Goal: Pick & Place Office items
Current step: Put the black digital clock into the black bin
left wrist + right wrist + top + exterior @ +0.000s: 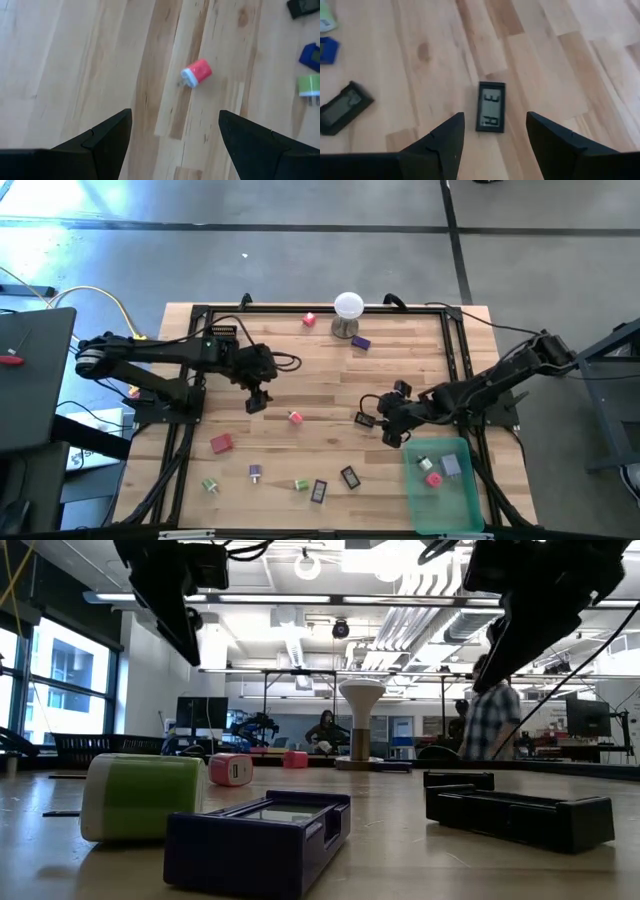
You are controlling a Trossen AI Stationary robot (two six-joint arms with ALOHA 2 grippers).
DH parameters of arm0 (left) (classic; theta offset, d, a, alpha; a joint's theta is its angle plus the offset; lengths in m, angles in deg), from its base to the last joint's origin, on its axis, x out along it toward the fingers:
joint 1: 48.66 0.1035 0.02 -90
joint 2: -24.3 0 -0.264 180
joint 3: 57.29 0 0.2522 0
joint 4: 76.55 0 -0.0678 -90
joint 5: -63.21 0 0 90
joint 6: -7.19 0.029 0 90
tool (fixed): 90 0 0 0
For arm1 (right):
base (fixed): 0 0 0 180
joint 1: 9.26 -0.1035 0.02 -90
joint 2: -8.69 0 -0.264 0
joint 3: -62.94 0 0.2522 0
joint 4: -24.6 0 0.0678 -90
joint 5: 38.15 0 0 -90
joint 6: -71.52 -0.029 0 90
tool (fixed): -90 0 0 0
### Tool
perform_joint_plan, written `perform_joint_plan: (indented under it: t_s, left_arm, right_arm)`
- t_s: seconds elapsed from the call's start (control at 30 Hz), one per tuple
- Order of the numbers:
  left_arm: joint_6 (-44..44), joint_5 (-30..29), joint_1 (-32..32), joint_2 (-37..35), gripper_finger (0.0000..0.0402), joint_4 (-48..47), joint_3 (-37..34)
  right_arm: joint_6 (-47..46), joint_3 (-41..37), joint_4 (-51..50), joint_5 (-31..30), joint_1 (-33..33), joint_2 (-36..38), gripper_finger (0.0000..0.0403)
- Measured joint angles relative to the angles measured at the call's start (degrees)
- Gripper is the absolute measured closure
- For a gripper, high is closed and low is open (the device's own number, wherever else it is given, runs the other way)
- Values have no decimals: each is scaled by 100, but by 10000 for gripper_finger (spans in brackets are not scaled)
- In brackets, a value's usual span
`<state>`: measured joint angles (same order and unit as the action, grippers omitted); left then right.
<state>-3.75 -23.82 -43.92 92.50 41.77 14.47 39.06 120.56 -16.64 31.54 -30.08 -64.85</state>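
The office items lie scattered on the wooden table (330, 380). My left gripper (257, 400) hangs open above the boards at the centre left. A small red-and-white plug-like piece (196, 73) lies ahead of its fingers (175, 117), also visible from above (296, 417). My right gripper (390, 430) hangs open at the centre right. A black display piece (491, 106) lies flat on the table just ahead of and between its fingers (495, 117), seen from above too (364, 419). Neither gripper holds anything.
A green bin (460, 505) at the near right holds a few pieces. A white ball on a metal stand (348, 315) is at the far middle, with pink (309, 320) and purple (361, 342) pieces beside it. A red block (221, 443), green and black pieces lie along the near side.
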Motion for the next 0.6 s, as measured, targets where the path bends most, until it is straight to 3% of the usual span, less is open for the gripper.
perform_joint_plan:
  t_s: [0.17, 0.47, 0.6]
  left_arm:
    - [-7, 18, 51, 0, 110, 74, -58]
    - [0, 10, 45, 2, 110, 514, -57]
    - [1, -3, 45, 2, 110, 772, -58]
  right_arm:
    - [-17, 0, -24, 221, 42, 0, 182]
    - [360, 2, 73, 183, 33, 0, 66]
    - [360, 0, 247, 186, 31, 0, 34]
